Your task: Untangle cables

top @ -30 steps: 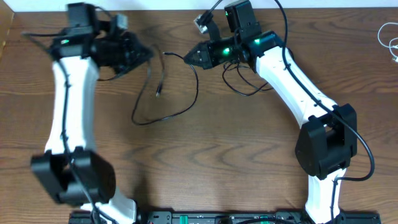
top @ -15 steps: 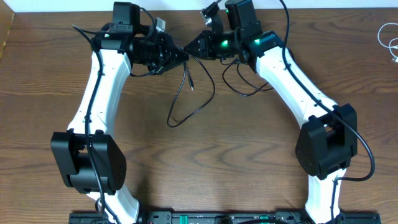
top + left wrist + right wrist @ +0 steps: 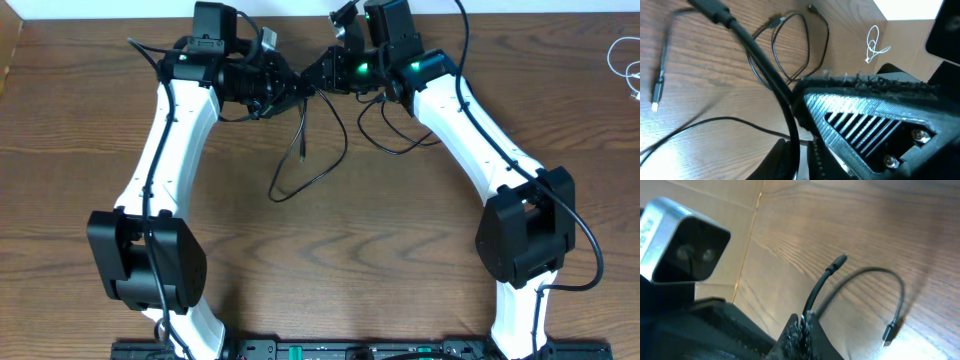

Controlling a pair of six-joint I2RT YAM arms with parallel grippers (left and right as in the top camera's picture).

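Black cable (image 3: 822, 282) is pinched in the R gripper (image 3: 318, 78), jaws closed tight on it, near 12 o'clock of the table (image 3: 420, 260). L gripper (image 3: 288, 90) sits just beside it, nearly tip to tip. The same cable runs past its fingers, but can't tell if it's clamped or loose. From there the cable loops toward centre, plug end (image 3: 302, 152) inside the loop. 2nd black cable (image 3: 827, 35) lies approx 1 o'clock by the R arm (image 3: 470, 130). White cable (image 3: 628, 62) is well apart, at the 2 o'clock edge.
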